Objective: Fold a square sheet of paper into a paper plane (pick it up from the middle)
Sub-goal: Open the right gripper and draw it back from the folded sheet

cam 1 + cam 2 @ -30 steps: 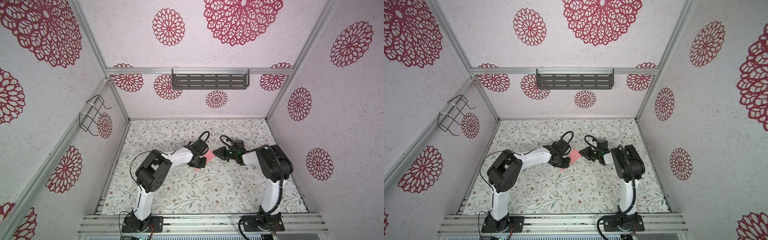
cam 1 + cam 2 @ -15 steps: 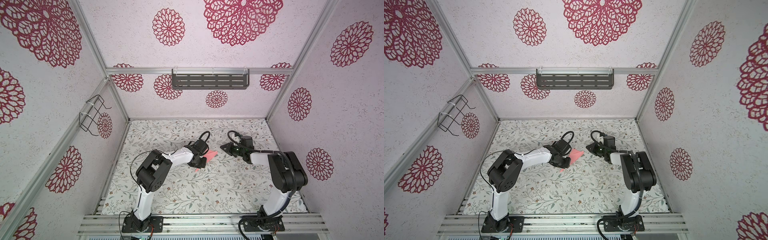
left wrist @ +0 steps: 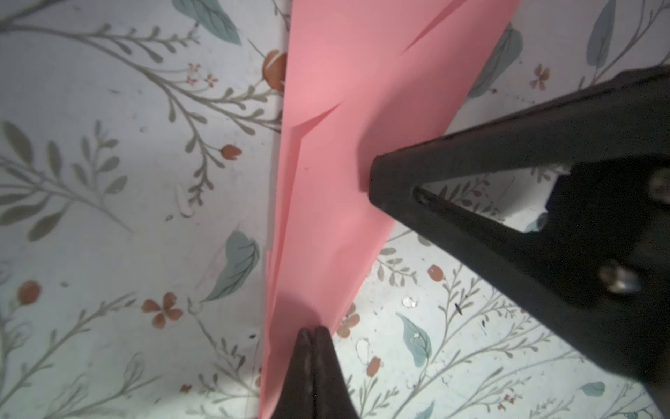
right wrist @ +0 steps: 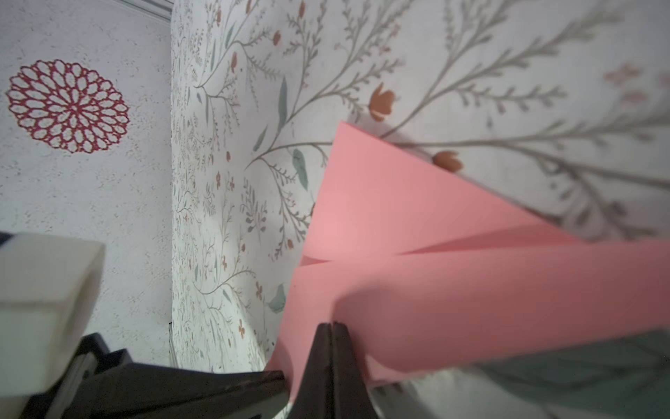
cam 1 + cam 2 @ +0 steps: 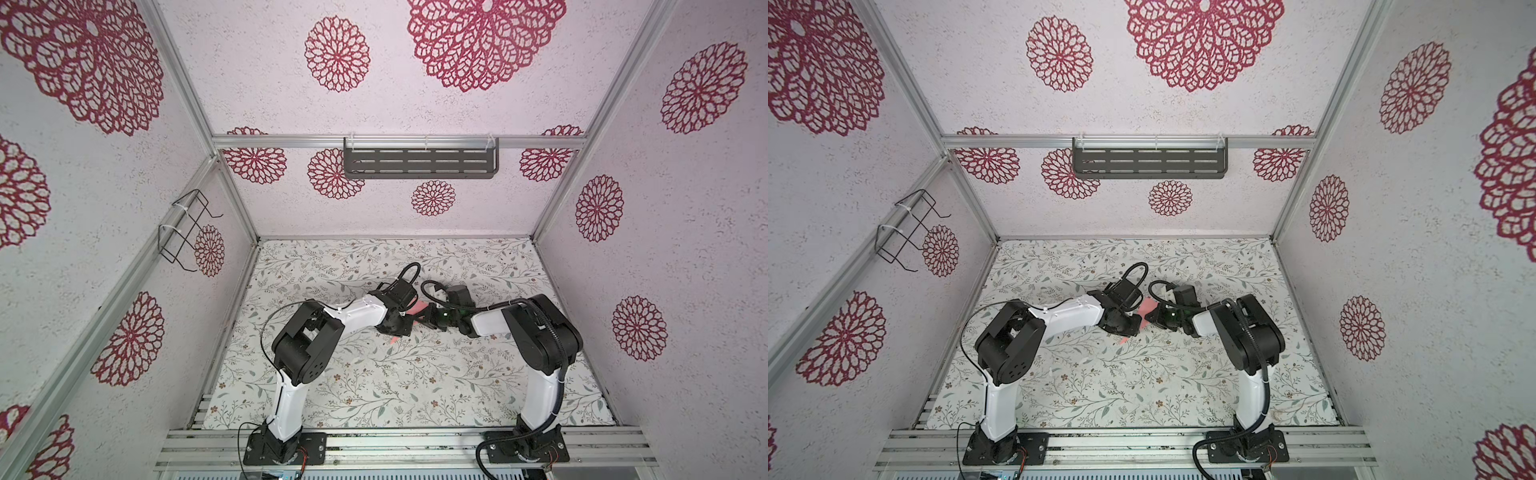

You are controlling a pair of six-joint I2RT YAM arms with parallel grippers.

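The floral table (image 5: 374, 395) is lying beneath me. Both top views are showing my two arms bending inward over its middle, with my left gripper (image 5: 405, 326) and my right gripper (image 5: 430, 320) almost meeting tip to tip. From above, my own wrists are covering most of the pink paper (image 5: 417, 308), so only slivers are peeking out between them.

The wrist views are showing what is hidden from above. In the left wrist view the pink paper (image 3: 348, 163) is stretching away from my left gripper (image 3: 312, 332) as a long, narrow folded strip with layered edges. My tips are clenching its near end, while my right gripper (image 3: 373, 181) is reaching in from the side and nipping the strip's edge farther along. In the right wrist view my right gripper (image 4: 330, 326) is pinching the near edge of the paper (image 4: 453, 297), with a folded flap lifting beyond the tips.

Well ahead of both grippers, a grey slotted shelf (image 5: 419, 162) is hanging on the back wall. A wire rack (image 5: 185, 228) is hanging well out past my left gripper.
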